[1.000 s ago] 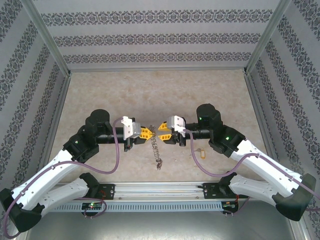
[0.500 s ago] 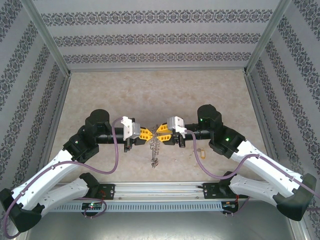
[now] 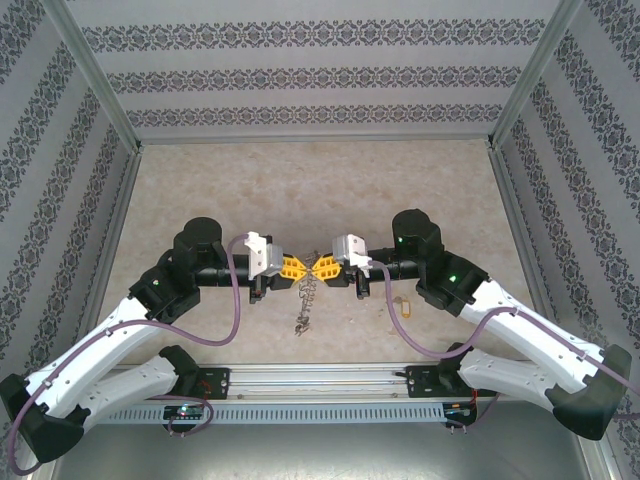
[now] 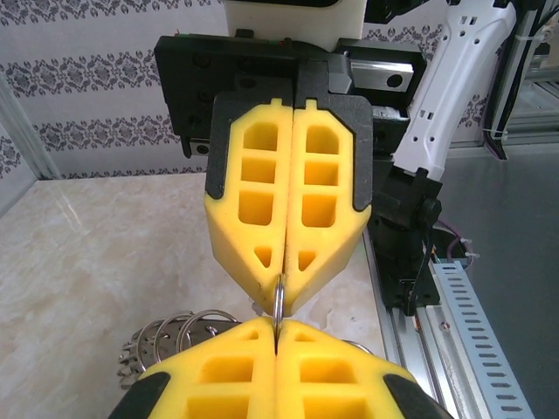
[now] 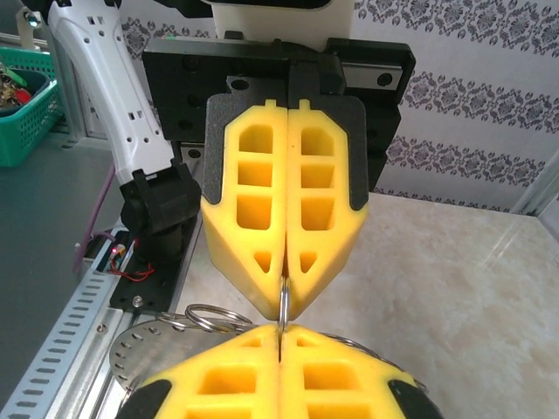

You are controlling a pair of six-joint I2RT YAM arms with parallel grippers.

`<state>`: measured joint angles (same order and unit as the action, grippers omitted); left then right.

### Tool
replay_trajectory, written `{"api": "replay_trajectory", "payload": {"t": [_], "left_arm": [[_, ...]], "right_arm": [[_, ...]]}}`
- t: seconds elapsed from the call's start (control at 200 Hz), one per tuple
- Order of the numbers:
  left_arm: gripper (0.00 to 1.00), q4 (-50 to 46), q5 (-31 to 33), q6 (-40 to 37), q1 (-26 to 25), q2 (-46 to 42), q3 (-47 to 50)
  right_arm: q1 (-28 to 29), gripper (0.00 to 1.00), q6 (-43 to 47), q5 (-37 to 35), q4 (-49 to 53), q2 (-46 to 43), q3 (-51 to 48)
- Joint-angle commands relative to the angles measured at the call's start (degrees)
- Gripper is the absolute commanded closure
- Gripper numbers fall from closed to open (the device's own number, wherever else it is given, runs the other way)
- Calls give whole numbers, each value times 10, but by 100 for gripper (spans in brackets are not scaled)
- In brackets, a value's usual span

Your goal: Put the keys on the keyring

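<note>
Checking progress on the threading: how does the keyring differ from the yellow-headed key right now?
The keyring is held up, pinched between the shut jaws of the left gripper and the right gripper; the yellow-headed key lies loose on the table beside the right arm. The keyring is grey metal with small pieces dangling below; the key shows a coloured head. Shared: both are small and not yet joined.

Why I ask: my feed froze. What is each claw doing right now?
Left claw: closed, pinching the keyring.
Right claw: closed, pinching the same keyring from the opposite side.
</note>
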<state>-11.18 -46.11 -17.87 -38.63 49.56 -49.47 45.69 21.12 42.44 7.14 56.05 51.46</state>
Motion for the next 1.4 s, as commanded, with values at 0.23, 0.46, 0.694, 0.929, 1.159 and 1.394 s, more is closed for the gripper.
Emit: {"api": "replay_trajectory", "payload": {"t": [0.23, 0.46, 0.694, 0.929, 1.159, 1.394], "left_arm": [[79, -86, 54, -88, -1, -4, -41], [78, -103, 56, -103, -1, 7, -52], [75, -104, 53, -104, -2, 19, -53], [77, -114, 64, -112, -4, 35, -58], [100, -109, 69, -113, -10, 40, -60], [100, -69, 55, -81, -9, 3, -46]], "right_arm": [[70, 100, 148, -197, 128, 1, 61], [78, 100, 195, -212, 179, 32, 114], [81, 100, 205, -203, 199, 59, 142], [84, 100, 195, -181, 178, 58, 143], [84, 100, 188, -171, 173, 53, 138], [83, 71, 142, -196, 137, 1, 85]]}}
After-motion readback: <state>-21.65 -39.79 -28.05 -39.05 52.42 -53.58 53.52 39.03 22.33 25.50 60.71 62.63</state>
